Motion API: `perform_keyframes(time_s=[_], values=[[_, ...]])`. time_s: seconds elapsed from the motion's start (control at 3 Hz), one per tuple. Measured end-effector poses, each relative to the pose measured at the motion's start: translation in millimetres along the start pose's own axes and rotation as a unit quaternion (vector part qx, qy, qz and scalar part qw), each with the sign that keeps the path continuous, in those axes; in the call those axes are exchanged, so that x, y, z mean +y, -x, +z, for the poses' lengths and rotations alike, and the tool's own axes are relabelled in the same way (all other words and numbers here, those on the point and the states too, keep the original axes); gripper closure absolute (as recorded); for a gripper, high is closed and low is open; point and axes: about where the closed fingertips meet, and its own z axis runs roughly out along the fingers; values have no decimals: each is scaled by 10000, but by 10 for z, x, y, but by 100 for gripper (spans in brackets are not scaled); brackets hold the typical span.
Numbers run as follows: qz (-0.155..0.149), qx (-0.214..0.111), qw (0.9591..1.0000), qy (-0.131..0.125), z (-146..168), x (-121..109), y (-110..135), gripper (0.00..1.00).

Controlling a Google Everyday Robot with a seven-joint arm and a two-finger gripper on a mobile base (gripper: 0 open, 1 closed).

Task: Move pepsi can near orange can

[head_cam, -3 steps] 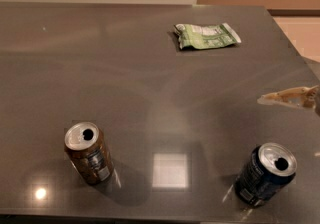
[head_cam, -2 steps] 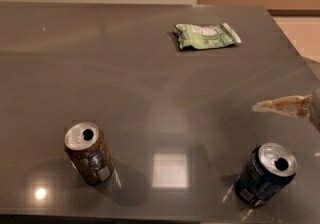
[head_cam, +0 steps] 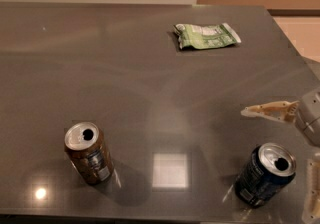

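Observation:
The pepsi can (head_cam: 262,177), dark navy-blue with a silver top, stands upright near the table's front right corner. The orange can (head_cam: 89,153), brownish-orange with a silver top, stands upright near the front left, far from the blue can. My gripper (head_cam: 299,143) comes in from the right edge, just above and to the right of the pepsi can. It is open and holds nothing. One pale finger (head_cam: 270,111) points left behind the can. The other finger (head_cam: 312,188) shows at the right edge beside the can.
A green and white snack bag (head_cam: 205,36) lies flat at the back right of the grey table (head_cam: 150,83). The table's right edge runs close to the pepsi can, and its front edge lies just below both cans.
My gripper has moved further left into view and lower, closer to the pepsi can. Both cans and the bag have not moved.

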Motion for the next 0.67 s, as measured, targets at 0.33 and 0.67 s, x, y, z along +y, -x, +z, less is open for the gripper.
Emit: perform_keyframes(time_s=[0.33, 0.67], values=[[29, -124, 9999, 2, 46, -4, 58, 0], [34, -136, 9999, 17, 60, 10, 81, 17]])
